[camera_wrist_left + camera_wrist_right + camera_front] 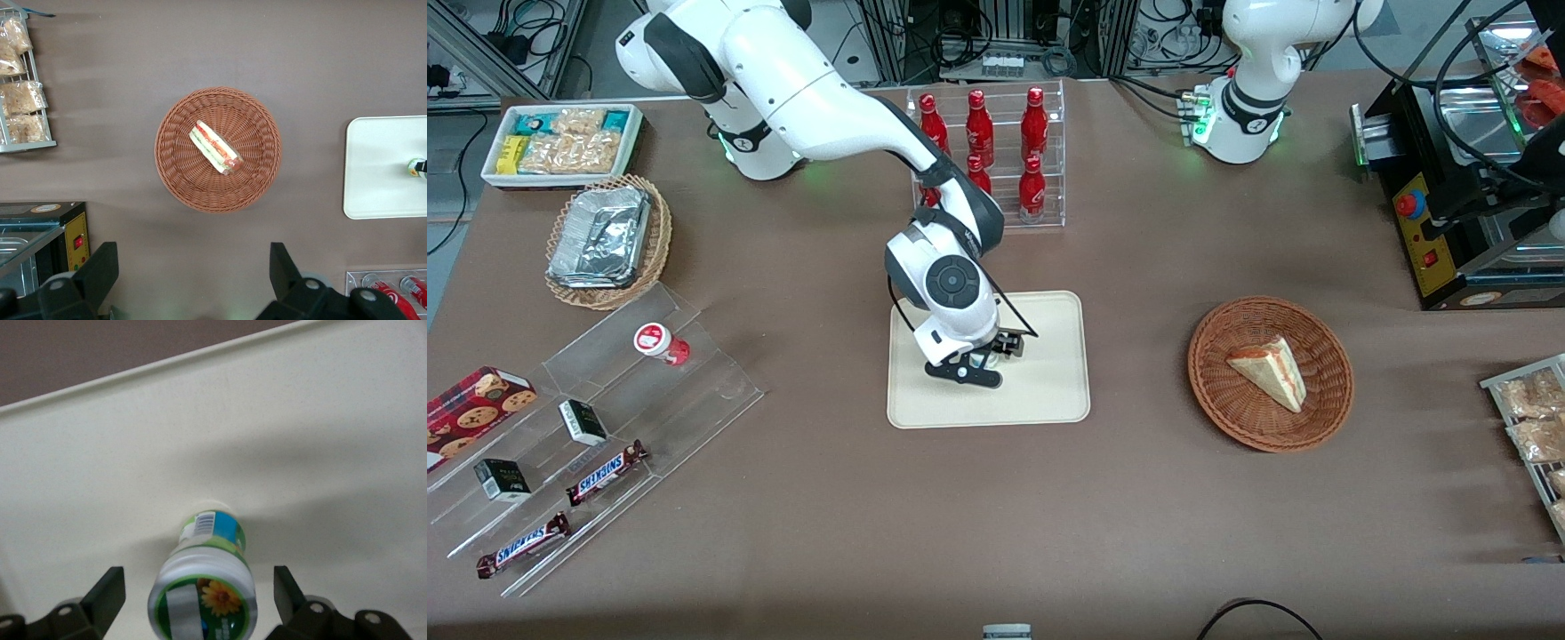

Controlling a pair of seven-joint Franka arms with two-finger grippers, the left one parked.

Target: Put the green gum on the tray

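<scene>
Hand (199, 597) released, straddling upright green gum (203, 587) on tray (1049, 391); arm hides most of it.

Front view: high, angled down, takes in the whole tabletop (960, 498) facing both arms. Left wrist view: straight down from well above onto the wicker basket (218, 149), catches the tray (380, 167) edge. Right wrist view: very near, down past the open tool (199, 593) at green gum (203, 580) standing on tray. All three share the tray.

Bright even overhead light, soft shadows on the tray (320, 420), green gum (203, 587) slightly blurred, hand (200, 600) open above it
</scene>
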